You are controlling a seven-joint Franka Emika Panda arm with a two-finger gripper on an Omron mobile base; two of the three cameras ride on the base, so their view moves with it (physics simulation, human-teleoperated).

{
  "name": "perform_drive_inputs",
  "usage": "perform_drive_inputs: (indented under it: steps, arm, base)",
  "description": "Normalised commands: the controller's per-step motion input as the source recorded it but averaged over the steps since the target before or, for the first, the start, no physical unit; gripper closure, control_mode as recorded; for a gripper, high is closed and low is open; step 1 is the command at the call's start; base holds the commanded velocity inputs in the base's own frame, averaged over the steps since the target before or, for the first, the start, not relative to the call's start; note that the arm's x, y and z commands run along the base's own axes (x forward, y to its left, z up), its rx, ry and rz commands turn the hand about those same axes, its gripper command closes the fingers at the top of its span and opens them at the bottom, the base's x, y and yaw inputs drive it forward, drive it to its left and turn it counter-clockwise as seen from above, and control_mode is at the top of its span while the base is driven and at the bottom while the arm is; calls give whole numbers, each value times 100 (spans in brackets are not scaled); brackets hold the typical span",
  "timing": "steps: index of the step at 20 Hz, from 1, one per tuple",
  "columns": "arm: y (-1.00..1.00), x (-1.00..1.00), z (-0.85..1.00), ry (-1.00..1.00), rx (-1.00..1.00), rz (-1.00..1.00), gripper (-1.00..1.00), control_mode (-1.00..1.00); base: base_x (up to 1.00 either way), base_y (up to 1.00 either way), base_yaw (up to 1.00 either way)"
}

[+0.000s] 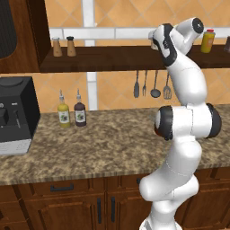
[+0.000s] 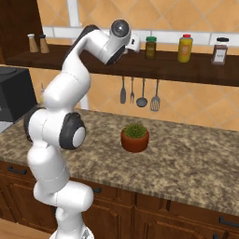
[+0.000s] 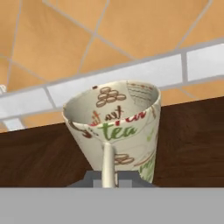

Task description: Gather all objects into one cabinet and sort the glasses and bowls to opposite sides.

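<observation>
One cream patterned cup (image 3: 114, 131) sat pinched in the closed gripper (image 3: 109, 173), its handle between the fingers. It was held just above the dark wooden shelf (image 3: 35, 153), against the tiled wall (image 3: 131, 26).

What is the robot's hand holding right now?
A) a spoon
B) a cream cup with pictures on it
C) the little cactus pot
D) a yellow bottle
B: in the hand view the gripper is shut on the cream patterned cup, its handle running up its wall, in front of the dark wooden shelf.
</observation>
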Motion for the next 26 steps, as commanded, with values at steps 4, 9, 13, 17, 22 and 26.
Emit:
perform_drive_inputs:
  steps: [4, 9, 13, 17, 22, 26]
  arm:
    - [0, -84, 43, -14, -1, 5, 100, -100]
    - [0, -99, 46, -4, -2, 3, 100, -100]
    - [0, -100, 35, 0, 0, 0, 100, -100]
    - [0, -100, 24, 0, 0, 0, 100, -100]
    - [0, -100, 8, 4, 0, 0, 100, -100]
    - [0, -86, -2, 14, 0, -4, 100, -100]
  base:
    - [0, 0, 0]
    - [0, 0, 0]
    - [0, 0, 0]
    - [0, 0, 0]
    - [0, 0, 0]
    - [0, 0, 0]
